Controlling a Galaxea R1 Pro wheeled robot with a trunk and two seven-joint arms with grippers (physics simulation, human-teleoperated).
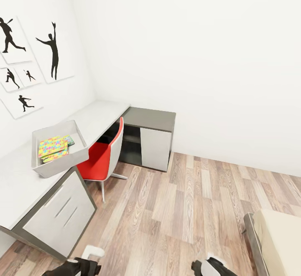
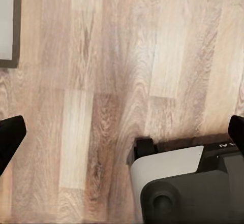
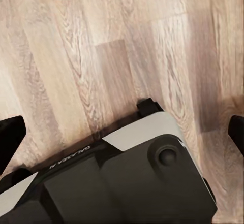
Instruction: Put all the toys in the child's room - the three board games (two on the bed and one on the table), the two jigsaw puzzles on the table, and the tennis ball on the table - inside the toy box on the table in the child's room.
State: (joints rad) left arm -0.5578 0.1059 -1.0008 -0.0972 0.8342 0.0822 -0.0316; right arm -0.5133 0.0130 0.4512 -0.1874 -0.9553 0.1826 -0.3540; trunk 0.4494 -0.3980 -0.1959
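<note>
The light grey toy box (image 1: pixel 62 164) stands on the pale table (image 1: pixel 21 188) at the left of the head view. Inside it lie the bright jigsaw puzzles (image 1: pixel 52 147), stacked, with the edge of a flat green-blue board game (image 1: pixel 70 140) beside them. The tennis ball is out of view. A beige corner of the bed (image 1: pixel 278 238) shows at the lower right, with nothing on it. My left gripper (image 2: pixel 122 132) and right gripper (image 3: pixel 122 132) hang open over the wood floor, nothing between their fingers. Both arms sit low at the head view's bottom edge, far from the table.
A red chair (image 1: pixel 102 159) is tucked under the table beside the white drawer cabinet (image 1: pixel 58 213). A lower dark grey desk (image 1: pixel 150 119) fills the corner. Open plank floor (image 1: pixel 188 209) lies between table and bed. My own base (image 2: pixel 188 183) shows below the grippers.
</note>
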